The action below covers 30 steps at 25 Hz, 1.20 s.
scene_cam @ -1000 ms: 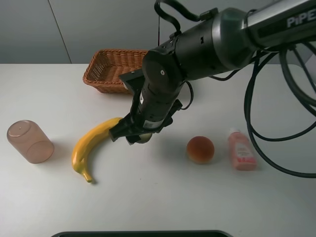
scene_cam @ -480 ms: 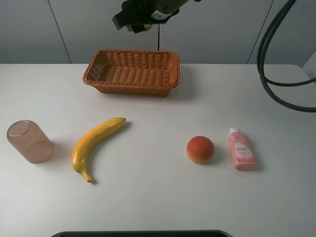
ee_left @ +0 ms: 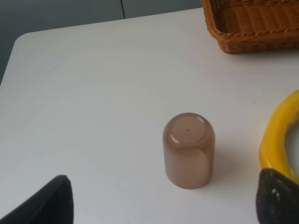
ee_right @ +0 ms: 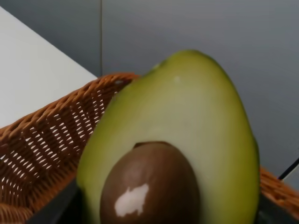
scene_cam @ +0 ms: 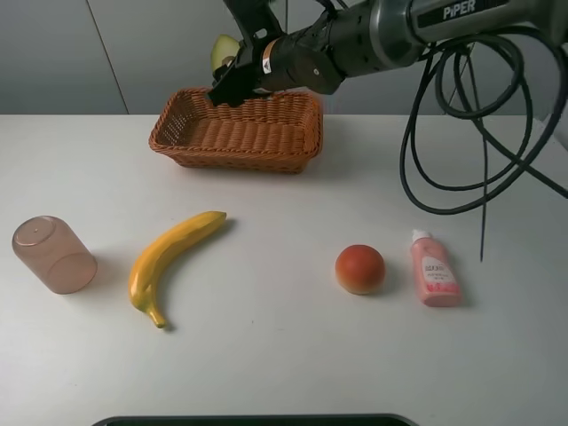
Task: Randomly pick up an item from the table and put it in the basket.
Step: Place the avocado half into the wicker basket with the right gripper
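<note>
My right gripper (scene_cam: 229, 71) is shut on the halved avocado (scene_cam: 224, 49) and holds it in the air above the far left part of the wicker basket (scene_cam: 240, 133). In the right wrist view the avocado (ee_right: 187, 121) fills the frame, pale green flesh and brown pit facing the camera, with the basket's weave (ee_right: 42, 154) behind and below it. The white table (scene_cam: 293, 355) carries the basket at its far side. My left gripper's dark fingertips (ee_left: 46, 203) show spread wide apart at the edges of the left wrist view, with nothing between them.
A yellow banana (scene_cam: 169, 262) lies left of centre, also in the left wrist view (ee_left: 278, 140). A translucent brown cup (scene_cam: 53, 255) stands upside down at the far left. An orange-red fruit (scene_cam: 360, 268) and a pink bottle (scene_cam: 434, 269) lie at the right.
My right arm lifted the avocado from the table beside the banana, carried it up and back, and now holds it lower, just above the basket's far left part.
</note>
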Available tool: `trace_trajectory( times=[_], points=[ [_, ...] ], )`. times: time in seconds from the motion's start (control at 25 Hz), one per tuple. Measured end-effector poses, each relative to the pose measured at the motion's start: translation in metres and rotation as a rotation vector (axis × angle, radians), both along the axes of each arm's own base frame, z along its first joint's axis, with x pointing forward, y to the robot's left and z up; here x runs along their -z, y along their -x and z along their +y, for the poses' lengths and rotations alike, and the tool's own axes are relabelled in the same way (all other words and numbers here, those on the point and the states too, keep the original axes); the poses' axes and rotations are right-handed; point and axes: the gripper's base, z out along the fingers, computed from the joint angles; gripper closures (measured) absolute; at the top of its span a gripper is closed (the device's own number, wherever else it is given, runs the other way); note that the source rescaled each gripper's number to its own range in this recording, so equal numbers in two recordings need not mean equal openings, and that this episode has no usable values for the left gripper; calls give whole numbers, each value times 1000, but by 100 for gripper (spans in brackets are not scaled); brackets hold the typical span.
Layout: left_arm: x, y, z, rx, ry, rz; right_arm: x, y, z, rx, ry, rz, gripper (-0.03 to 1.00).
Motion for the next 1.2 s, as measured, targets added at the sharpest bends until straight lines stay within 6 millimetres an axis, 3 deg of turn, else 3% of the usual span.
trace_trajectory(
  times=[0.24,0.68,0.72,0.8,0.84,0.96,1.2],
  points=[
    [0,0,0,0,0,0,37,-2,1,17,2,67,96],
    [0,0,0,0,0,0,37,-4,0,18,1,63,94],
    [0,0,0,0,0,0,37,-4,0,14,5,60,82],
    [0,0,0,0,0,0,37,-4,0,10,10,56,28],
    [0,0,0,0,0,0,37,-4,0,8,12,52,10],
    [0,0,0,0,0,0,37,-4,0,4,16,49,-2],
    [0,0,0,0,0,0,37,-4,0,1,20,46,-3]
  ],
)
